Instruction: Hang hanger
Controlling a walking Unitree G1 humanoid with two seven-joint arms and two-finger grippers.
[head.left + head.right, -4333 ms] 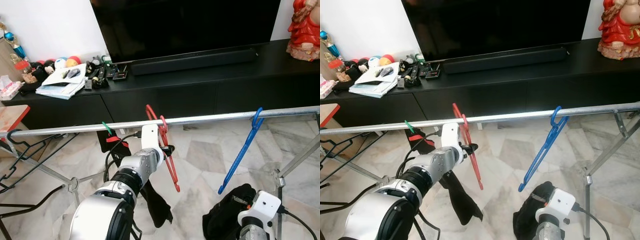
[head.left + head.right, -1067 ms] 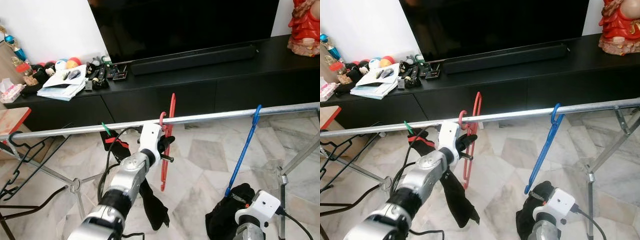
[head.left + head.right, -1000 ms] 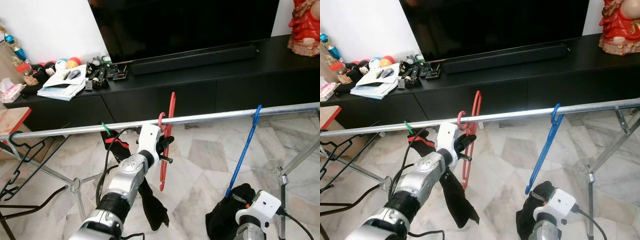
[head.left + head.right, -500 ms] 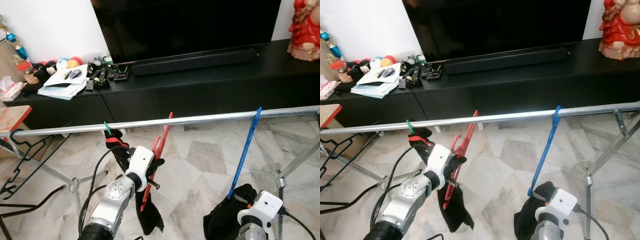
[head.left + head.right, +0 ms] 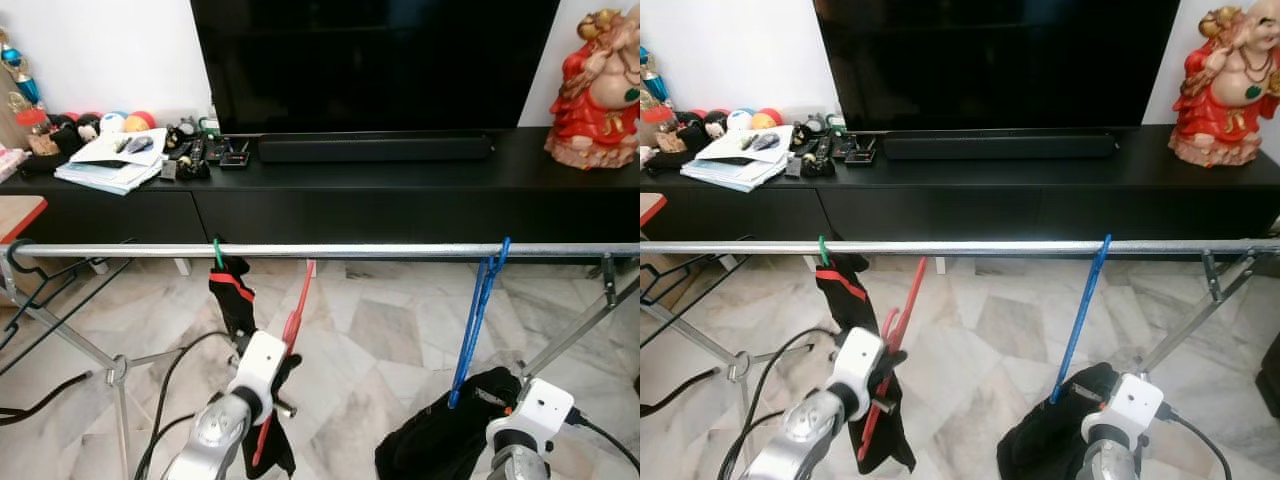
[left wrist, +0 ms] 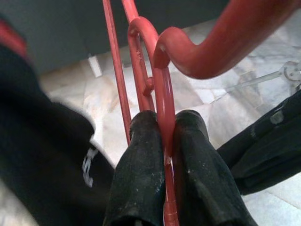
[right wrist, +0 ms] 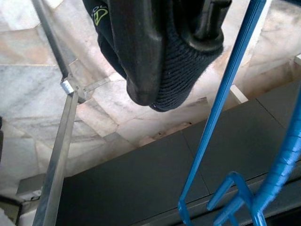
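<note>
A silver rail (image 5: 400,250) runs across in front of me. My left gripper (image 5: 283,372) is below it, shut on a red hanger (image 5: 299,312) near its hook. In the left wrist view both black fingers (image 6: 141,155) pinch the red hanger (image 6: 163,89). The hanger is tilted, with one arm reaching up to just under the rail, and its hook is off the rail. A blue hanger (image 5: 481,305) hangs on the rail to the right. My right gripper (image 5: 505,425) is low at the right, holding a black garment (image 5: 440,445) close to the blue hanger (image 7: 221,113).
A black garment on a green hanger (image 5: 230,290) hangs on the rail just left of the red hanger. Black hangers (image 5: 30,285) sit at the rail's left end. Rack legs (image 5: 575,325) slant down on both sides. Behind stand a black TV cabinet (image 5: 400,200) and a red statue (image 5: 590,90).
The camera has pulled back and the view shifted. My left gripper has moved away from the rail with the red hanger, whose hook was at the rail and is now below it.
</note>
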